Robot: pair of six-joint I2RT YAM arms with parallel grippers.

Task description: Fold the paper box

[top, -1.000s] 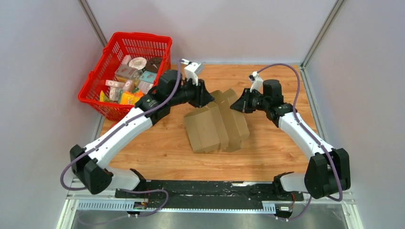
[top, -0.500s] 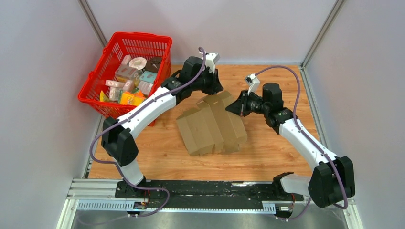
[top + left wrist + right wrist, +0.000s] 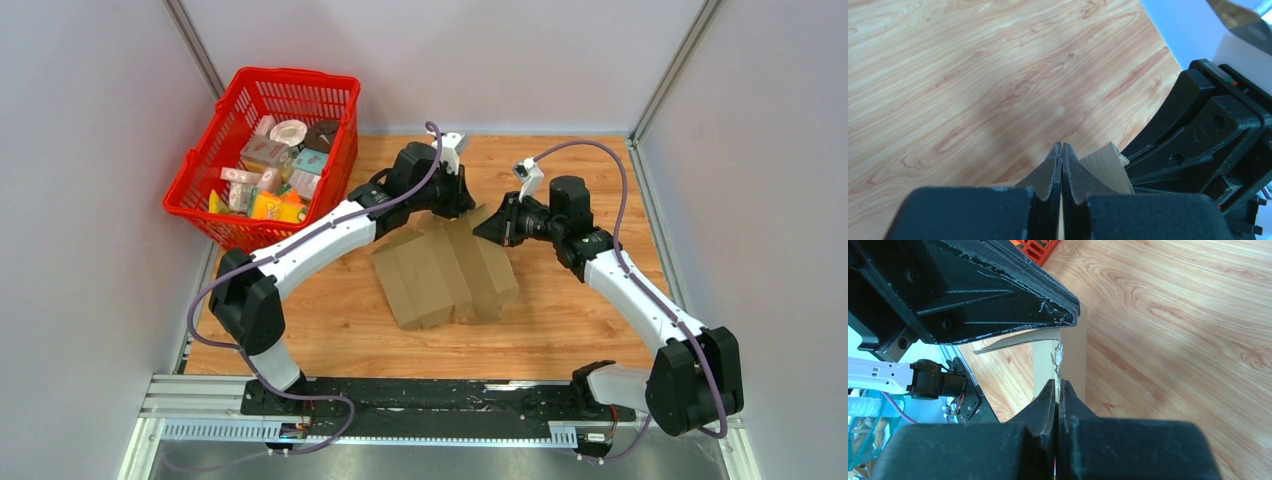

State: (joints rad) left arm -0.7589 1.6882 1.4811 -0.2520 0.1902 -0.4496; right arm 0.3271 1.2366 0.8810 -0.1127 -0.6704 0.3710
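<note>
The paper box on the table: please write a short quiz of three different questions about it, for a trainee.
1. True or false: the paper box lies inside the red basket.
2. Which one pinches the box's cardboard? A) left gripper alone, B) right gripper alone, C) both.
3. Fill in: the box rests on the wooden ____.

Key: 1 false; 2 C; 3 table.

The paper box [image 3: 450, 270] is a plain brown corrugated cardboard sheet, creased into several parallel panels and only partly folded. It lies near the middle of the wooden table [image 3: 330, 310], its near end down and its far flaps tilted up.
</note>
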